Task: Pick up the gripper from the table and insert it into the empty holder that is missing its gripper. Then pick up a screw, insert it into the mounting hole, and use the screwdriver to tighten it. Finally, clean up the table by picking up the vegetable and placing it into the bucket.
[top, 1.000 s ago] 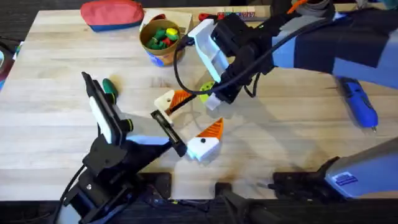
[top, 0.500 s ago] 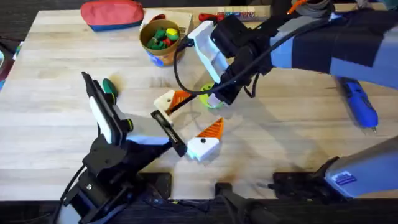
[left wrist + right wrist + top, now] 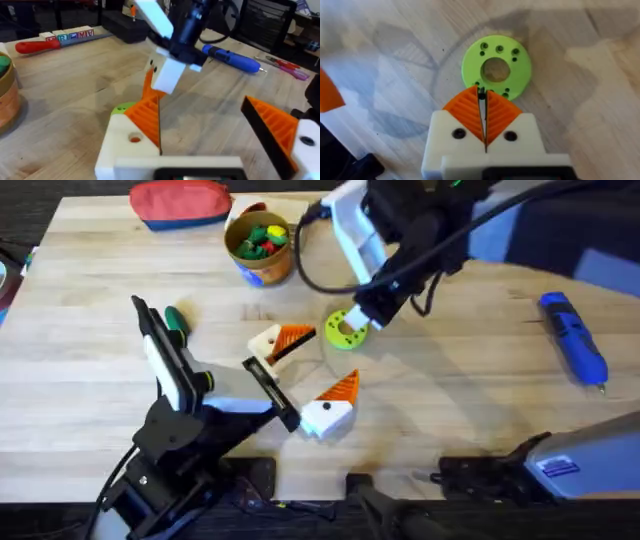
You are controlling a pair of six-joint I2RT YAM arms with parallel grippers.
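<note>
Near the frame's centre, the right gripper (image 3: 483,120) hovers over a green ring (image 3: 496,69), fingers closed, holding a small dark screw; the left gripper's (image 3: 210,127) fingers gape, perhaps awaiting the holder (image 3: 328,408) on the worktop (image 3: 480,380).

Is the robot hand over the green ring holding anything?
Yes, a small dark screw: the right gripper has its pads pressed together just above the green ring, not touching it.

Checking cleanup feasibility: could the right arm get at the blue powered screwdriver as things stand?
Probably yes. The blue powered screwdriver lies alone on bare wood on the right arm's side, nothing on or against it. The right pincer, shut, hangs over the green ring, so it must open first.
</note>
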